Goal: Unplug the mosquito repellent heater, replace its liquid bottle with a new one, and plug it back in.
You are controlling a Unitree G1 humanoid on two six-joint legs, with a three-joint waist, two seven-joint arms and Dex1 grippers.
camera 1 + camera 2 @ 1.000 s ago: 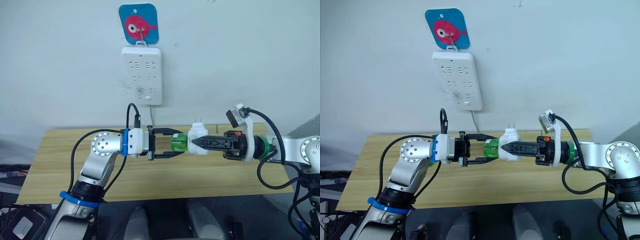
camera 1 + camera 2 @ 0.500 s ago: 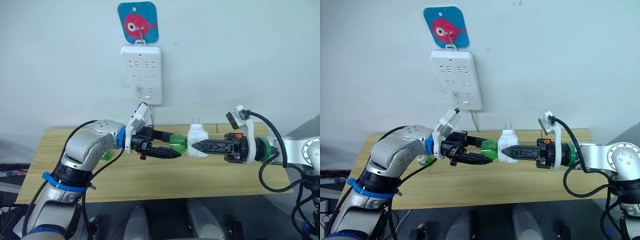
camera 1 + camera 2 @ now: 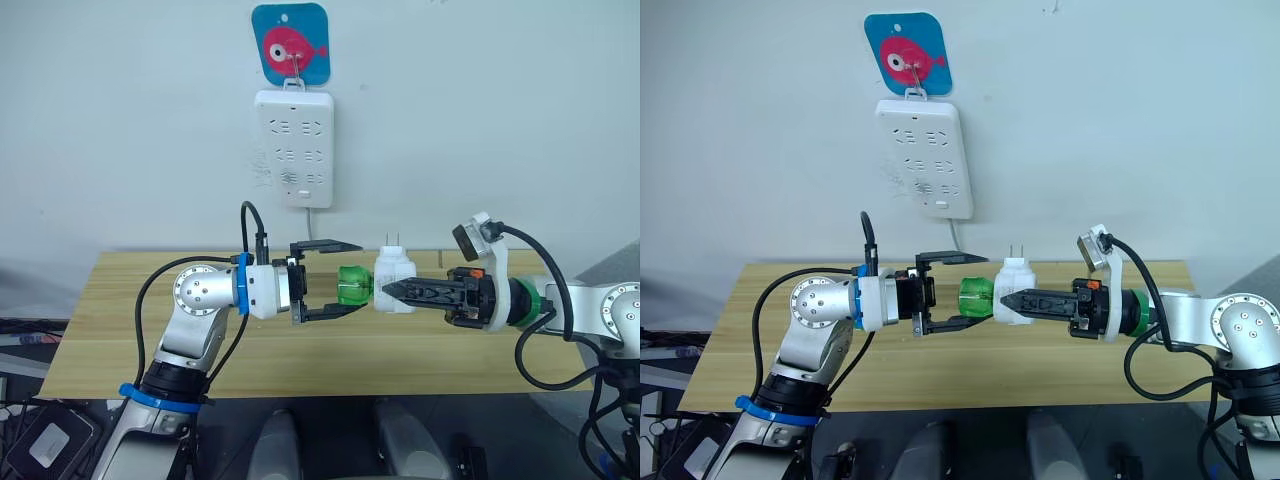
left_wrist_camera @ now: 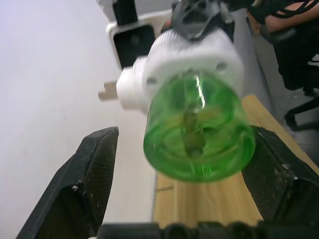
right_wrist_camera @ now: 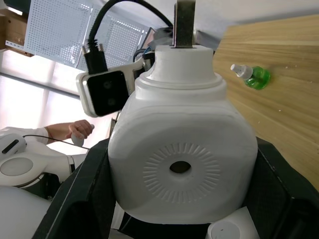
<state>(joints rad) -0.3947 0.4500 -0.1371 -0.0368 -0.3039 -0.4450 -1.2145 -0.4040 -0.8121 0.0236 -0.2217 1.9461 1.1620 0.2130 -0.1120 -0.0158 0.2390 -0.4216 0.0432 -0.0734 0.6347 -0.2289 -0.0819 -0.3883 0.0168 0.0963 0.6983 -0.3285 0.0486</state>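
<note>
My right gripper (image 3: 385,290) is shut on the white mosquito repellent heater (image 3: 396,279), holding it above the table with its two prongs pointing up. The green liquid bottle (image 3: 352,284) sticks out of the heater sideways toward my left arm. Around that bottle stands my left gripper (image 3: 345,279), open, one finger above it and one below. In the left wrist view the bottle (image 4: 199,129) sits between the fingers (image 4: 92,172) with a gap on one side. The right wrist view shows the heater (image 5: 182,164) and a second green bottle (image 5: 254,77) lying on the table.
A tall white power strip (image 3: 295,150) hangs on the wall under a blue fish hook (image 3: 292,45), its cable running down behind the wooden table (image 3: 100,330). A person's hand (image 5: 75,132) holding a controller shows far off in the right wrist view.
My left wrist has turned back to level after a twist, and its jaws have opened wider around the green bottle. The right gripper still holds the heater in place. The camera shifted slightly.
</note>
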